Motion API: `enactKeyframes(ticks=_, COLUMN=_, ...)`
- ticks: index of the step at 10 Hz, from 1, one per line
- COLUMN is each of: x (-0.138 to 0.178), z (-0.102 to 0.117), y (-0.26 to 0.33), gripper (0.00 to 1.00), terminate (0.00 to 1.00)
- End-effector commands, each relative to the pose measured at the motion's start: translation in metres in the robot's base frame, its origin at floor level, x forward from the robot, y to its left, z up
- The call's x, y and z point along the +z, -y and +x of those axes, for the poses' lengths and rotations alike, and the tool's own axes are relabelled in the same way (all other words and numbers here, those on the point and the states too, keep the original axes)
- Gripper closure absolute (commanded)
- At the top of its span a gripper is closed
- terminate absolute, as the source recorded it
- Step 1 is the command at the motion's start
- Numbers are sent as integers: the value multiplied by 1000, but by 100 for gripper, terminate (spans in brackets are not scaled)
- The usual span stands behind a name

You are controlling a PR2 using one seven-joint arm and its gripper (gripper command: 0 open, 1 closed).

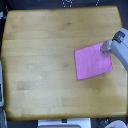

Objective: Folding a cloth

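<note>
The cloth (92, 61) is a small pink-magenta square lying flat on the wooden tabletop (45, 55), toward the exterior view's right. My gripper (106, 48) comes in from the right edge and sits at the cloth's upper right corner. The grey arm behind it covers part of the cloth's right edge. The picture is too blurred to show whether the fingers are open or pinching the corner.
The table's right edge (123, 65) runs just behind the arm. A pale object (1, 90) lies at the left edge. White and dark shapes (65, 122) stand below the front edge.
</note>
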Motion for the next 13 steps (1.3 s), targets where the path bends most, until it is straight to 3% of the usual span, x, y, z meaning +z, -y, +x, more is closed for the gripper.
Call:
enactKeyframes(ticks=1, x=-18, z=2, y=4, gripper=0, terminate=0)
enactKeyframes(ticks=10, x=-36, z=-4, y=15, gripper=0, terminate=0)
enactKeyframes(ticks=11, x=-35, z=-6, y=14, gripper=100, terminate=0)
enactKeyframes(ticks=13, x=-37, z=5, y=4, gripper=100, terminate=0)
